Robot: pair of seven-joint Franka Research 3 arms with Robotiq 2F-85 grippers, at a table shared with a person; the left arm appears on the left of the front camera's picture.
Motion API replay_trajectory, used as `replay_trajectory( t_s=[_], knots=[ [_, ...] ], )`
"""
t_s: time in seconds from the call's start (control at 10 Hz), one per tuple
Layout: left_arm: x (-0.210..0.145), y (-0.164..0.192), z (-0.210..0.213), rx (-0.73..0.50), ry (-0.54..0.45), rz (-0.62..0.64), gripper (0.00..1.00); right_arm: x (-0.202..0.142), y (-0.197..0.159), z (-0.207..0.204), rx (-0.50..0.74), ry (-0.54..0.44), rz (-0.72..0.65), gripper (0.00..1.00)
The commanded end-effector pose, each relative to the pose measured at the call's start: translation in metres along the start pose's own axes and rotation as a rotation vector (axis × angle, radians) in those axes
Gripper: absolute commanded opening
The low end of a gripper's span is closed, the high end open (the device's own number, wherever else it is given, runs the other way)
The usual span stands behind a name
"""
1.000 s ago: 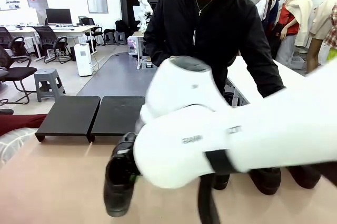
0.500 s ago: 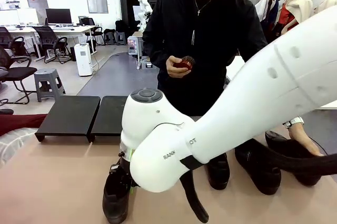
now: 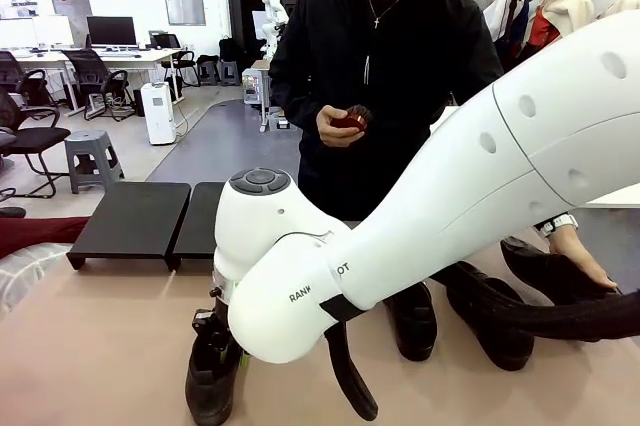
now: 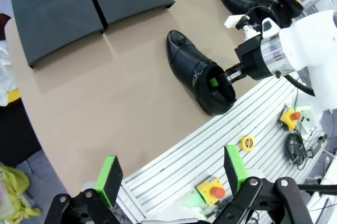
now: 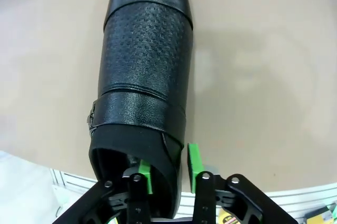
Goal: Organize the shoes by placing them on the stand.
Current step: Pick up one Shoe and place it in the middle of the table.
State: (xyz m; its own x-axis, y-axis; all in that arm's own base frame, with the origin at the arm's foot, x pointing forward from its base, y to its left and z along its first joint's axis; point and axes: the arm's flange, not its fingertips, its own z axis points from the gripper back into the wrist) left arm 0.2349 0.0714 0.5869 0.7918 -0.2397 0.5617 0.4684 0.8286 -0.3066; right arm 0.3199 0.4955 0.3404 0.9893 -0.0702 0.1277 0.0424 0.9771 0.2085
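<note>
Right fingers [image 5: 192, 163] straddle shoe [image 5: 145, 61] collar wall, narrowly parted; can't tell if clamped. Left fingers [image 4: 111, 176] wide open, empty. Shoe on counter [image 4: 105, 92] edge, well short of stand [image 4: 84, 3]. Risk: thin wall grip slips, shoe drops off edge.

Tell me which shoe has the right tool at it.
The shoe nearest the robot's edge, alone to the left of the other three; the right tool has one finger inside its opening, one outside.

I see my right gripper [image 3: 226, 344] down at the heel of one shoe [image 3: 210, 394] by the bench's [image 3: 90, 346] near edge — the stand [image 3: 130, 218] sits at the far-left corner.
</note>
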Motion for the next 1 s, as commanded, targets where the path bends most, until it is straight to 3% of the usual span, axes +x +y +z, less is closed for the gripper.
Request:
replay_trajectory(
  t_s=[0.0,0.5,0.9],
  knots=[
    [0.0,0.001,0.001,-0.015,0.001,-0.01,1.0,0.0,0.002,0.002,-0.017,-0.012,-0.012,1.0],
    [0.0,0.001,0.001,-0.015,0.001,-0.01,1.0,-0.002,-0.005,0.022,-0.031,-0.044,-0.011,1.0],
    [0.0,0.001,0.001,-0.015,0.001,-0.01,1.0,-0.02,-0.035,0.1,-0.019,-0.105,0.065,1.0]
  ],
)
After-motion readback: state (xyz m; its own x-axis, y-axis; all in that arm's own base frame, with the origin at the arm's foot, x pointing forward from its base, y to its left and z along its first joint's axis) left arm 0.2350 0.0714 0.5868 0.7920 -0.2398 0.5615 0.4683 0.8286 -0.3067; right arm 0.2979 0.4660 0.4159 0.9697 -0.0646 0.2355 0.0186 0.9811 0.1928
